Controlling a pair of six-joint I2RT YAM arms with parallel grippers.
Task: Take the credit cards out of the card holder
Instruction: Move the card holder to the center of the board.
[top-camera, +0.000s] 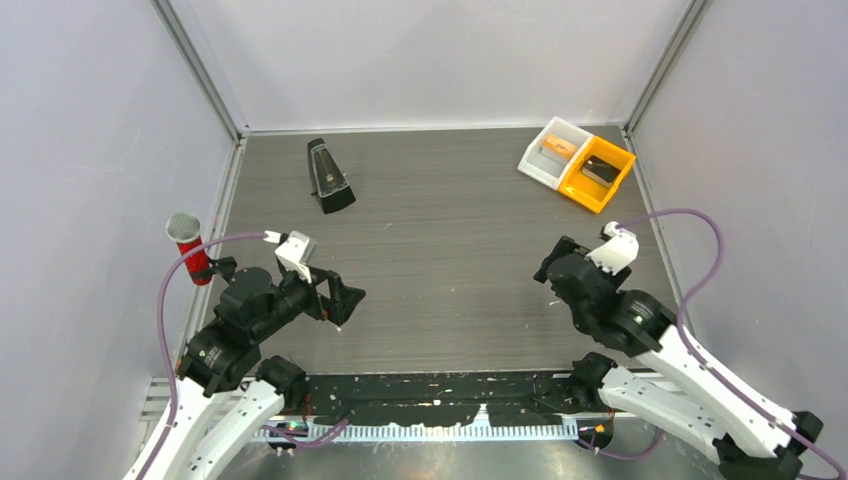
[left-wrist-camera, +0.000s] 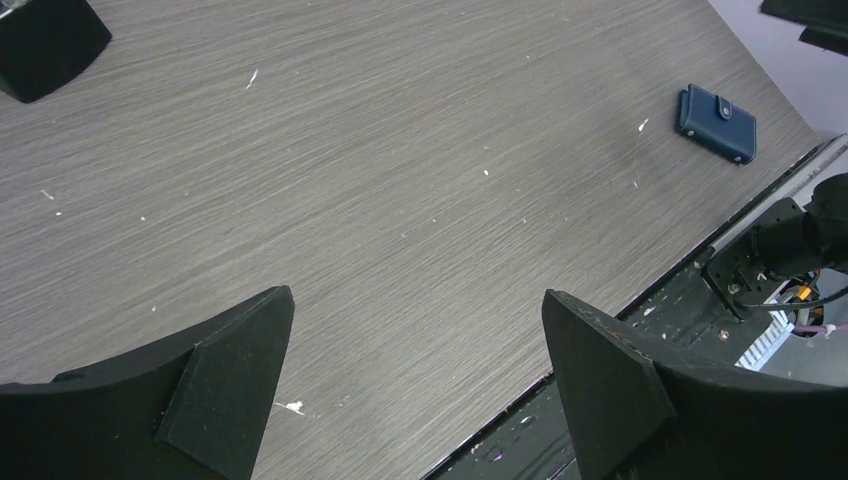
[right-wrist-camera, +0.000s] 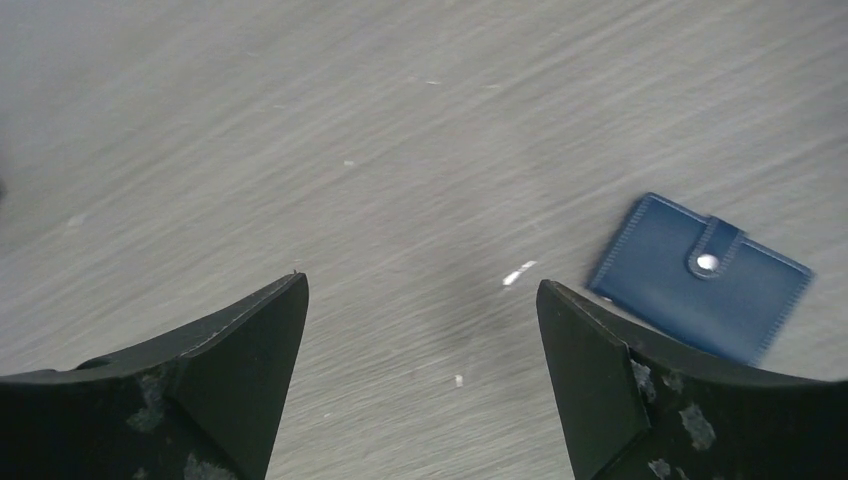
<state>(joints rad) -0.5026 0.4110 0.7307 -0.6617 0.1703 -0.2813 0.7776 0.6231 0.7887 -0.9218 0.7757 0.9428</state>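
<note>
The grey wood-grain worktop (top-camera: 450, 260) fills the middle of the overhead view, and both arms sit low at its bottom edge. The left end effector (left-wrist-camera: 415, 300) has its jaws spread wide over bare surface and holds nothing. The right end effector (right-wrist-camera: 420, 285) is just as wide and empty, tilted down so its camera looks across the surface at the target.

At upper left of the overhead view stands the black metronome (top-camera: 328, 176). At upper right a white bin (top-camera: 553, 152) and an orange bin (top-camera: 598, 172) sit touching, well away from the work, so they are likely bystanders.

The card holder (right-wrist-camera: 700, 275) lies flat and closed at the right of the right wrist view, just beyond the right finger. In the left wrist view it is far off at upper right, and overhead the right arm hides it. Its snap tab (right-wrist-camera: 708, 255) looks fastened, so the credit cards are out of sight — presumably inside.

Nothing of the task is done yet. The wide jaws suit an approach — the tab likely has to be freed first, with one arm pinning the holder.
</note>
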